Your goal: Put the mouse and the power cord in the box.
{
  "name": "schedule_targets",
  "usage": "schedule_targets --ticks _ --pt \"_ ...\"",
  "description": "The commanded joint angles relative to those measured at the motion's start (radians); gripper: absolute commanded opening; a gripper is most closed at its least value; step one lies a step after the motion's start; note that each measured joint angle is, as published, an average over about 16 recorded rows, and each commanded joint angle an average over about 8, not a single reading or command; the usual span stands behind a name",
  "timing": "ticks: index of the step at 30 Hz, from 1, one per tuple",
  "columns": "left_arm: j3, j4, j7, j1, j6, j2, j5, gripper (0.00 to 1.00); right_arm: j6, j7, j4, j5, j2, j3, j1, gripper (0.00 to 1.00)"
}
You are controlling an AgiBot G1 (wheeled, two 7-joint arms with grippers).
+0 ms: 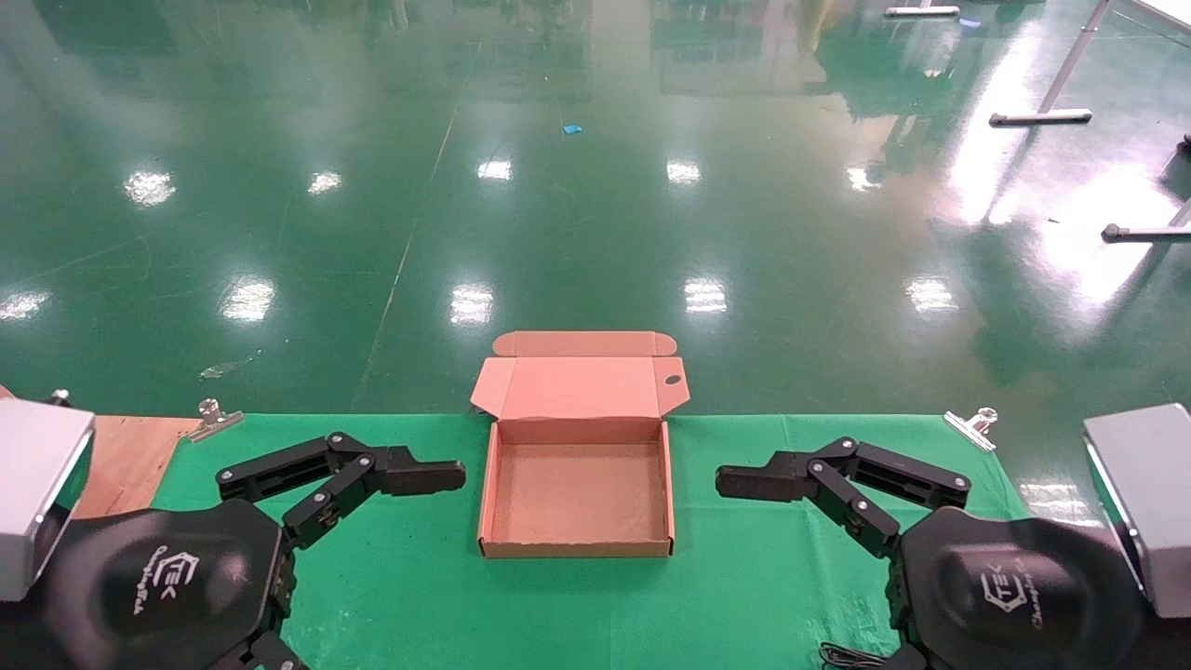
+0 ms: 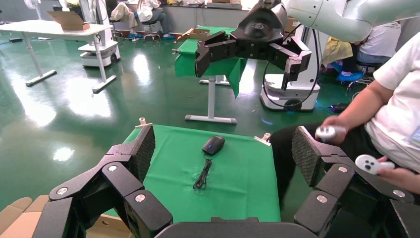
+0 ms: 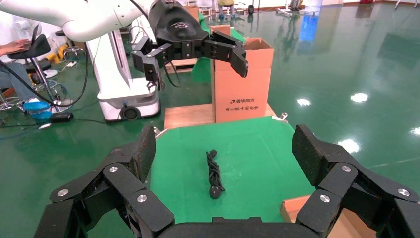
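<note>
Green table (image 1: 744, 596), open box (image 1: 577, 489) between two wide-open, empty claws, left claw (image 1: 409, 484), right claw (image 1: 772, 489).

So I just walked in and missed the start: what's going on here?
Nothing is packed yet. The box sits open and empty on the green table, between the left gripper and right gripper, both open and holding nothing. The mouse and power cord lie on the cloth, untouched.

Mouse (image 2: 213, 145) body and power cord (image 3: 214, 174) hidden from head view, seen only in wrist views. Box (image 2: 20, 218) cut off at left wrist view's edge. Left claw (image 1: 423, 476) lower finger cut by head view's bottom edge.
</note>
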Motion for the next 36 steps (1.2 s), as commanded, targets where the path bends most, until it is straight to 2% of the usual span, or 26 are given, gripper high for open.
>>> schedule_targets --ticks 1,12,18,22,27,32,36 --pt "0.0 0.0 0.0 0.0 0.0 0.0 0.0 1.0 0.0 0.0 0.0 0.0 0.0 0.0 0.0 1.0" --pt "0.011 -0.003 0.005 -0.008 0.005 0.005 0.02 1.0 -0.001 -0.004 -0.006 -0.002 -0.003 -0.001 -0.003 1.0" --pt "0.068 0.059 0.022 -0.035 0.033 0.041 0.114 1.0 -0.015 -0.058 -0.07 -0.1 -0.024 -0.044 0.002 1.0" --pt "0.117 0.146 0.055 -0.066 0.055 0.055 0.209 1.0 -0.034 -0.104 -0.111 -0.256 -0.041 -0.109 0.054 1.0" --pt "0.173 0.258 0.131 -0.115 0.066 0.059 0.339 1.0 -0.043 -0.141 -0.129 -0.516 -0.078 -0.211 0.17 1.0" --pt "0.259 0.344 0.217 -0.194 0.072 0.073 0.518 1.0 -0.033 -0.169 -0.144 -0.783 -0.147 -0.321 0.283 1.0" --pt "0.339 0.422 0.273 -0.267 0.068 0.108 0.668 1.0 -0.008 -0.19 -0.163 -0.965 -0.212 -0.398 0.338 1.0"
